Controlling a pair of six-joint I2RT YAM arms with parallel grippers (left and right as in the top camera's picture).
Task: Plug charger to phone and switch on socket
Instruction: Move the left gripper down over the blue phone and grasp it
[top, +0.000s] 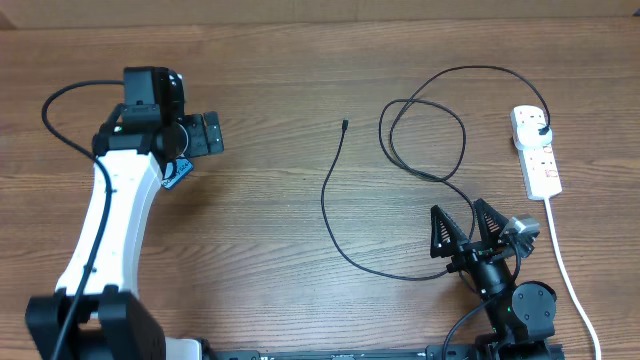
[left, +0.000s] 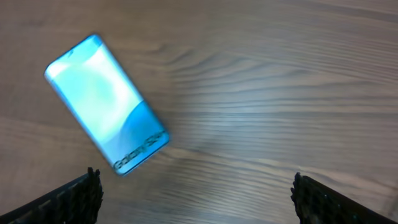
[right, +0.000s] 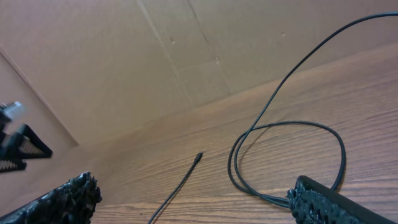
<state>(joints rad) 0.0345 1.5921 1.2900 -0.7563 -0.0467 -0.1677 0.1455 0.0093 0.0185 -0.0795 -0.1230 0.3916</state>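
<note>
The phone (left: 106, 102), its screen lit light blue, lies tilted on the wooden table. In the overhead view only a blue corner of the phone (top: 176, 177) shows beside the left arm. My left gripper (top: 208, 134) is open and empty, and hovers above the table just right of the phone (left: 196, 202). The charger cable (top: 330, 215) curves over the table; its connector tip (top: 344, 124) lies free, and it loops to a white plug (top: 541, 128) in the socket strip (top: 537, 152). My right gripper (top: 458, 215) is open and empty near the cable's loops (right: 286, 155). The tip (right: 199, 155) lies ahead of it.
The strip's thick white cord (top: 562, 262) runs down the right side past the right arm. A cardboard wall (right: 186, 56) stands behind the table's far edge. The left arm's black cable (top: 60, 110) arches at the far left.
</note>
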